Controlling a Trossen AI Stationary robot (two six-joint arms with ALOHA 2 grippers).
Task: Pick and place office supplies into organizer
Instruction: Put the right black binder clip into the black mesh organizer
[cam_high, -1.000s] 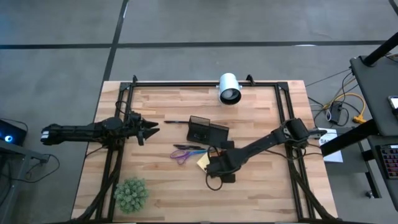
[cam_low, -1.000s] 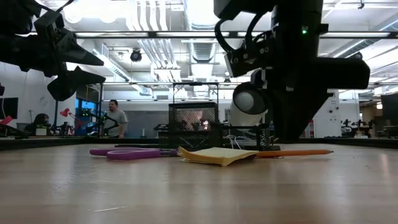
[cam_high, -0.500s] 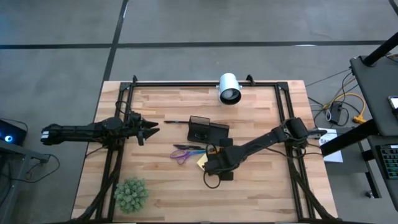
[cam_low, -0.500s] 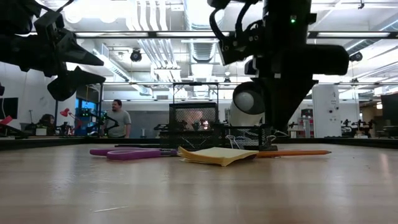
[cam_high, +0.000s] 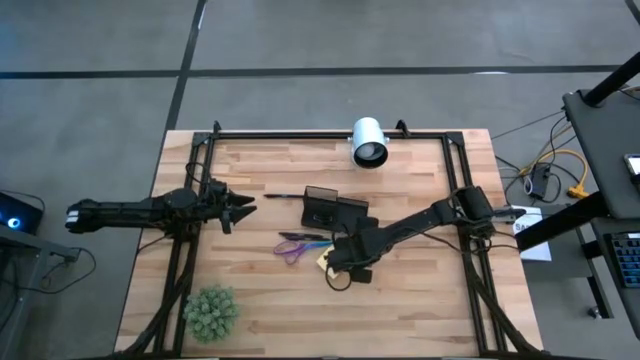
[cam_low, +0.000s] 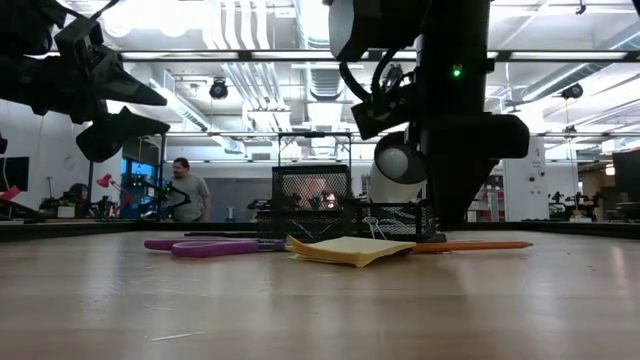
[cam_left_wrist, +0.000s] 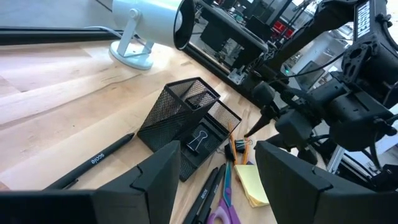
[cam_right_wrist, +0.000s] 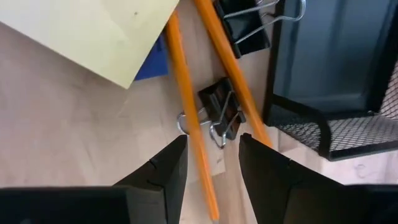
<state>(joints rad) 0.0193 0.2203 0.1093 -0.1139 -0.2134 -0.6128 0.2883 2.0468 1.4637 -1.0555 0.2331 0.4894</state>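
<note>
Even, bright overhead light — soft shadows, low view backlit, wrist fingers blurred.

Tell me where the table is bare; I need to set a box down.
Bare wood lies between the left pincer and the camera, and between the plant and the right arm's cables. It is crowded mid-table: organizer, scissors, pad and clips under the right pincer.

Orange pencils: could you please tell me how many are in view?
2. Both lie on the table beside the organizer: one along the sticky-note pad, the other nearer the organizer. More may be hidden.
</note>
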